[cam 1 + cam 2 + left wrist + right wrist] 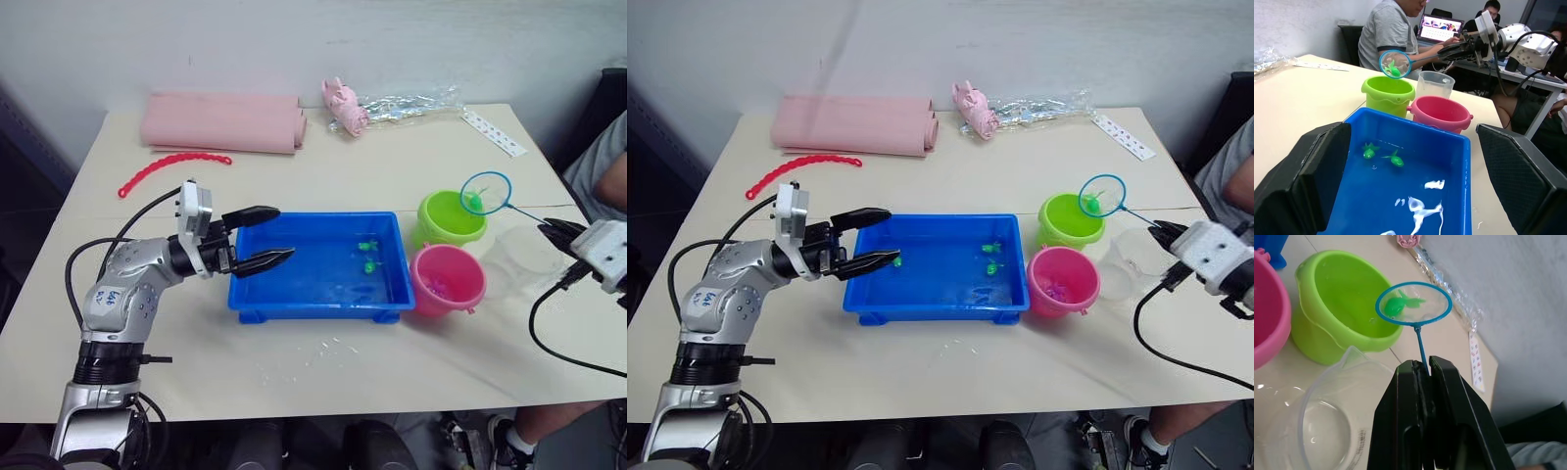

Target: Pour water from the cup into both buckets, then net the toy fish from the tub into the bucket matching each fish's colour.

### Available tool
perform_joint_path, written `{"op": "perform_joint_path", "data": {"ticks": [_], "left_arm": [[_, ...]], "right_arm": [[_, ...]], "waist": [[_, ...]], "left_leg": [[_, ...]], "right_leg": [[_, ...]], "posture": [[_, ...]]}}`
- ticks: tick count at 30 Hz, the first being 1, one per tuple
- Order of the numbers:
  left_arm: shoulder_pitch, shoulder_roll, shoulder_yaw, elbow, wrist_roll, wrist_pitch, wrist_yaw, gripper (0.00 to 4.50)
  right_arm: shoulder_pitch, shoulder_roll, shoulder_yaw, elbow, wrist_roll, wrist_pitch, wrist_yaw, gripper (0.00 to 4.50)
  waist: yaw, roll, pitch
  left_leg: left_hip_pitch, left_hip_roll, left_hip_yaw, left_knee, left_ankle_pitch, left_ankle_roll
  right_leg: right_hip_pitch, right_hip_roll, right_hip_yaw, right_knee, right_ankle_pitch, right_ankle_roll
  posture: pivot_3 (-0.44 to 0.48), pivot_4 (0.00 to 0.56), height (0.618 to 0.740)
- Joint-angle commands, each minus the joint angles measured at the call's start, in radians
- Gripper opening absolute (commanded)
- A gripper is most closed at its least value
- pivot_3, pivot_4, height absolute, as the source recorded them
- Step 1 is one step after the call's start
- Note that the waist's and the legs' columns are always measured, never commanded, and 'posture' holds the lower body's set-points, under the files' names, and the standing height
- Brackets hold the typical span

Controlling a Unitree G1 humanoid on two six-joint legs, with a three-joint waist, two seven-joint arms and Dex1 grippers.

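Bench [392,176] carries blue tub [294,294], three green fish [368,257] inside. Left tool [265,238] spread open over tub's left end, holding nothing. Green bucket [449,217], pink bucket [448,278], clear cup [524,257] beside tub. Right tool [1422,369] clamps net [1413,303] handle; net with green fish [1398,305] above green bucket.

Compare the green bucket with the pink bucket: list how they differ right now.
The green bucket is lime; the pink bucket is pink. The green bucket stands farther from the robot, the pink bucket nearer, beside the tub. The net, carrying a green fish, hangs over the green bucket's rim; nothing hangs over the pink bucket. Both are upright, round and similar in size.
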Motion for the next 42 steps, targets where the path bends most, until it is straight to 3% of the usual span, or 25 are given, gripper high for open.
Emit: {"op": "perform_joint_path", "data": {"ticks": [1,3,7,15,25,33,37,42], "left_arm": [[0.006,-0.005,-0.008,-0.033,0.006,-0.013,0.000,4.48],[0.013,-0.012,-0.006,-0.038,0.010,-0.017,0.015,4.48],[0.039,-0.024,-0.004,-0.060,0.016,-0.026,0.033,4.48],[0.031,-0.040,-0.019,-0.054,0.020,-0.032,0.039,4.48],[0.026,-0.070,-0.014,-0.060,0.004,-0.007,0.080,4.48],[0.026,-0.067,-0.016,-0.053,0.009,-0.018,0.070,4.48],[0.037,-0.060,-0.008,-0.053,0.010,-0.027,0.065,4.48],[0.069,-0.034,0.019,-0.061,0.006,-0.039,0.053,4.48]], "right_arm": [[-0.004,-0.077,0.011,0.030,-0.204,-0.209,-0.189,0.00],[0.015,-0.128,0.057,0.048,-0.307,-0.310,-0.233,0.00],[0.028,-0.191,0.072,0.041,-0.533,-0.402,-0.464,0.00],[0.059,-0.282,0.127,-0.012,-0.857,-0.402,-0.823,0.00],[0.052,-0.374,0.199,-0.020,-0.959,-0.353,-1.008,0.00],[0.023,-0.377,0.255,0.011,-0.884,-0.350,-1.014,0.00],[0.025,-0.359,0.240,0.029,-0.637,-0.385,-0.888,0.00],[-0.011,-0.370,0.281,-0.042,-0.177,-0.358,-0.553,0.00]], "waist": [[0.000,0.000,0.000],[0.000,0.001,0.001],[0.000,0.001,0.001],[0.000,0.001,0.000],[-0.001,0.001,0.000],[-0.001,0.001,0.000],[-0.002,0.001,0.000],[-0.006,0.001,0.000]], "left_leg": [[0.000,0.000,0.000,0.000,0.000,0.000],[0.000,0.000,0.000,0.000,0.000,0.000],[0.000,0.000,0.000,0.000,0.000,0.000],[0.000,0.000,0.000,0.000,0.001,-0.001],[0.000,0.000,0.000,0.000,0.001,-0.002],[0.000,0.000,0.000,0.000,0.001,-0.002],[0.000,0.000,0.000,0.000,0.001,-0.002],[0.001,0.000,0.000,0.000,0.001,-0.001]], "right_leg": [[0.000,0.000,0.000,0.000,0.000,0.000],[0.000,0.000,0.000,0.000,0.000,0.000],[0.000,0.000,0.000,0.000,0.000,0.000],[0.000,0.000,0.001,0.001,0.000,0.000],[-0.001,0.000,0.002,0.002,0.000,0.000],[-0.001,0.000,0.002,0.002,0.000,0.000],[-0.001,0.001,0.002,0.003,0.000,0.000],[0.000,0.000,0.001,0.003,0.000,0.000]], "posture": [[0.000,0.150,0.740],[0.000,0.150,0.740],[0.000,0.150,0.740],[0.000,0.150,0.740],[0.000,0.150,0.740],[0.000,0.150,0.740],[0.000,0.150,0.740],[0.000,0.150,0.740]]}}
